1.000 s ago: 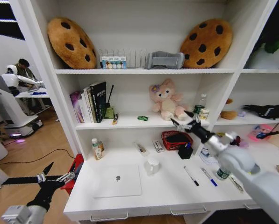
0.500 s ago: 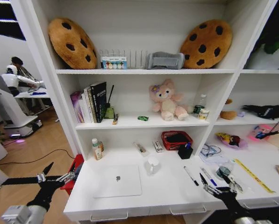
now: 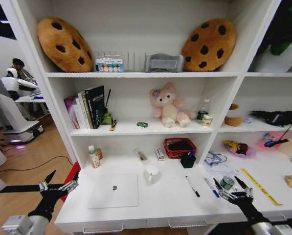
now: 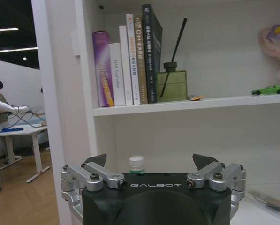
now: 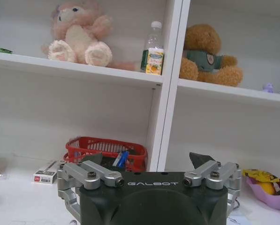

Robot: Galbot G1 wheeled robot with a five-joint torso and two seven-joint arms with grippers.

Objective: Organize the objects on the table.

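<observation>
Left pincer (image 3: 58, 188) hangs off the surface's (image 3: 160, 205) left end, fingers spread, holding nothing. Right pincer (image 3: 232, 189) sits low at the front right edge, fingers likewise apart and empty, just beside a clear green-labelled bottle (image 3: 227, 182). Closed silver laptop (image 3: 114, 190) lies flat, front left, a white mug (image 3: 152, 173) near it. Two pens — one dark (image 3: 192, 186), one blue (image 3: 210, 187) — lie side by side between mug and bottle. A tiny green car (image 3: 142, 124), apparently a toy, rests on the shelf above.
</observation>
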